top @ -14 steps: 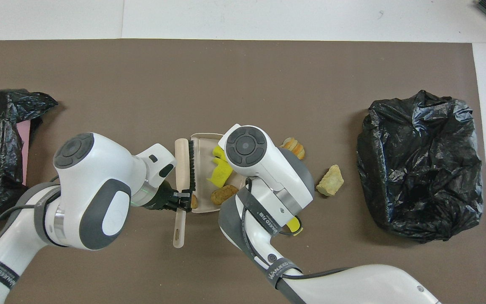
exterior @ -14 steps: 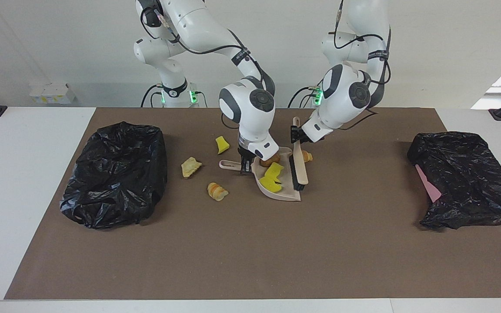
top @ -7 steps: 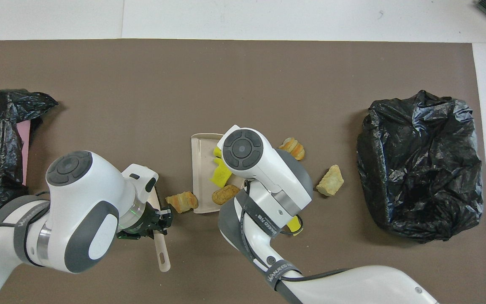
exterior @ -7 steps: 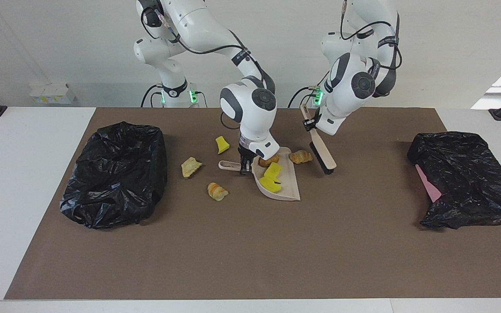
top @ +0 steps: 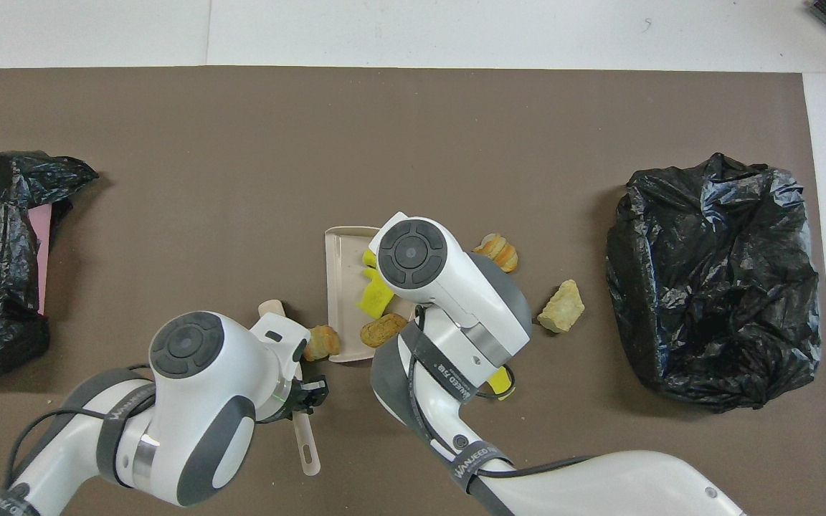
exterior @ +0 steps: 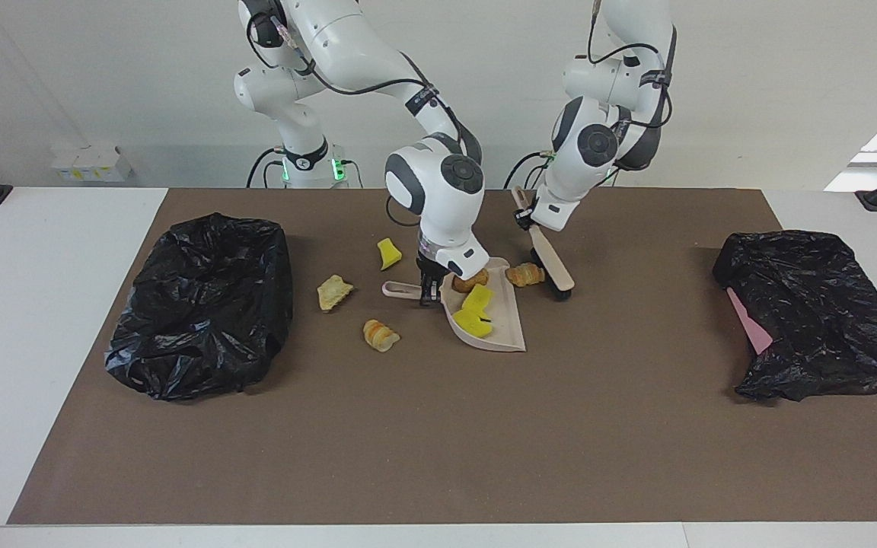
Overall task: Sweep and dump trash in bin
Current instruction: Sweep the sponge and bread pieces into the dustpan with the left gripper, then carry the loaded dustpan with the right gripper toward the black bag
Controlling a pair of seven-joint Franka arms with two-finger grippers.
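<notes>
Trash in dustpan; right claw clamps dustpan handle; left claw grips brush.

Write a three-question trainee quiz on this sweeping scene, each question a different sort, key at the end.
1. True or false: the croissant-like piece lies inside the dustpan.
2. Which tool does the left gripper hold? A) the brush B) the dustpan C) a trash bag
3. Fill in: the right gripper is shut on the dustpan's ____.

Key
1. False: it lies on the mat beside the pan, between it and the brush head.
2. A
3. handle
</notes>
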